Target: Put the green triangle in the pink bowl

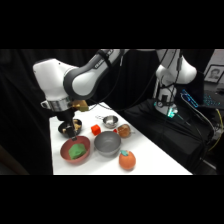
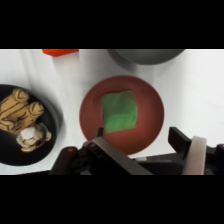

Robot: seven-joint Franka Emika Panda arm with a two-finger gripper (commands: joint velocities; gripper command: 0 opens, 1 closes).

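Placement looks done from where I sit. In the side view the green triangle (image 1: 77, 151) lies inside the pink bowl (image 1: 65, 153), at the near left of the white counter (image 1: 155, 157), and the hand (image 1: 72, 134) hangs just above the bowl's far rim with nothing in it that I can make out. What is left, I judge, is only to lift clear. Counting here: one pink bowl, one grey bowl (image 1: 107, 143) beside it, one small metal bowl (image 1: 110, 120) behind, one black bowl (image 1: 66, 127) under the arm, one red-orange cube (image 1: 95, 130), one orange pumpkin-like toy (image 1: 127, 160), and one brownish object (image 1: 123, 131) I cannot identify.

In the wrist view the green piece (image 2: 119, 111) rests flat on the pink bowl's floor (image 2: 150, 102), touching neither finger. The fingers (image 2: 116, 157) stand apart, released, at the bowl's near rim. The black bowl (image 2: 52, 107) holds tan pieces; the grey bowl (image 2: 145, 55) and the cube (image 2: 59, 51) show at the top edge.
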